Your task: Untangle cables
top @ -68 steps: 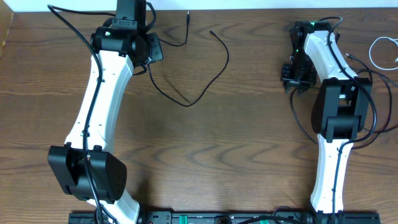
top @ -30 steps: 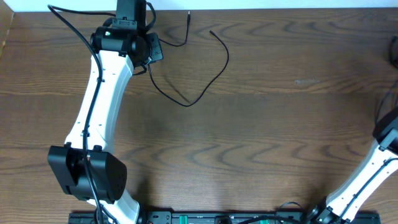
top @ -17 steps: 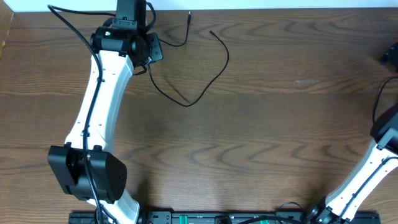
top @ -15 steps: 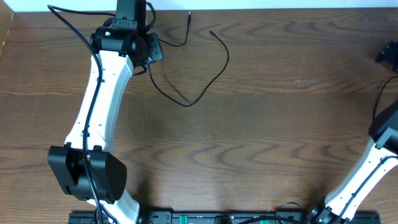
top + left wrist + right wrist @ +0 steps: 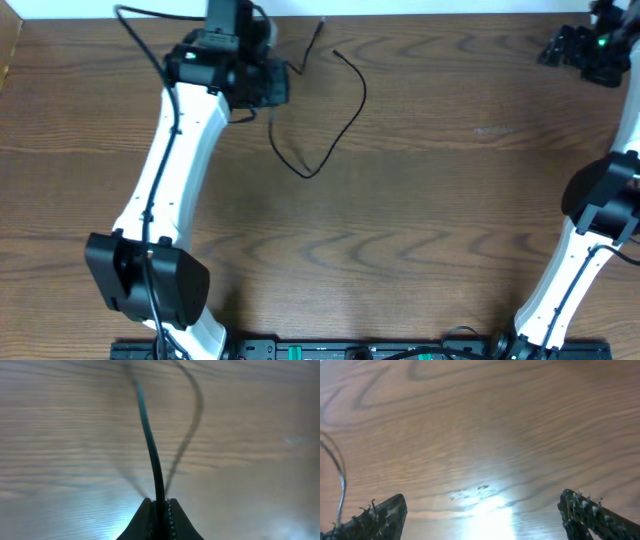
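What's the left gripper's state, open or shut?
Shut. The left gripper has its fingers pinched together on the black cable.

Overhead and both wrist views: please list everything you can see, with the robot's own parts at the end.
table: one, brown wood grain, fills all three views.
black cable: one, thin, black, lying in a loose open curve on the far left-centre of the table, one stretch pinched in the left gripper.
thin pale cord: one, greyish, at the left edge of the right wrist view; too little shows to say which cable it is.
left arm: one, white and black, reaching from the near edge to the far left.
right arm: one, white and black, along the right edge.
left gripper: one, black, shut on the black cable.
right gripper: one, black, open and empty, at the far right corner.
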Controlling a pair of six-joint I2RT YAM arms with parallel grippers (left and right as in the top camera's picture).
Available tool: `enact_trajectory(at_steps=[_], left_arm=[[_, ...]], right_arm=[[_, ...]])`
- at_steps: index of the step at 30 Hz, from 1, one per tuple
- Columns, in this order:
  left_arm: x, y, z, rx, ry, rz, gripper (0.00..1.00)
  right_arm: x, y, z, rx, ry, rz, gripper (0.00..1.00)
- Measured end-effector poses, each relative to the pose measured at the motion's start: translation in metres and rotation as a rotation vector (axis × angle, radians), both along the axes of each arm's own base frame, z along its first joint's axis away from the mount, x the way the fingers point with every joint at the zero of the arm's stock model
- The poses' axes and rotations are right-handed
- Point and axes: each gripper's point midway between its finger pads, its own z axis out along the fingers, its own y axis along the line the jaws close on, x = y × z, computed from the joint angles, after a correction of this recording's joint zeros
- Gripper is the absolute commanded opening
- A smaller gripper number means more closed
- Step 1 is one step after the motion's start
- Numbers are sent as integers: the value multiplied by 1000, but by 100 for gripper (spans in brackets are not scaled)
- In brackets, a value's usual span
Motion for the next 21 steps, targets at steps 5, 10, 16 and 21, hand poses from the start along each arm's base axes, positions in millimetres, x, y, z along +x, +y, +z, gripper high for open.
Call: enact_trajectory(at_steps=[5, 10, 16, 21], left_arm=[[-21, -59, 1, -33, 5, -147, 7], [-49, -120, -16, -41, 47, -292, 40], [-67, -158, -34, -14, 65, -377, 84], [-60, -148, -35, 8, 54, -350, 87]], right_arm=[[3, 22, 0, 9, 2, 46, 91], [5, 39, 0, 17, 7, 78, 91], [4, 46, -1, 20, 15, 90, 91], [5, 59, -1, 20, 16, 116, 91]])
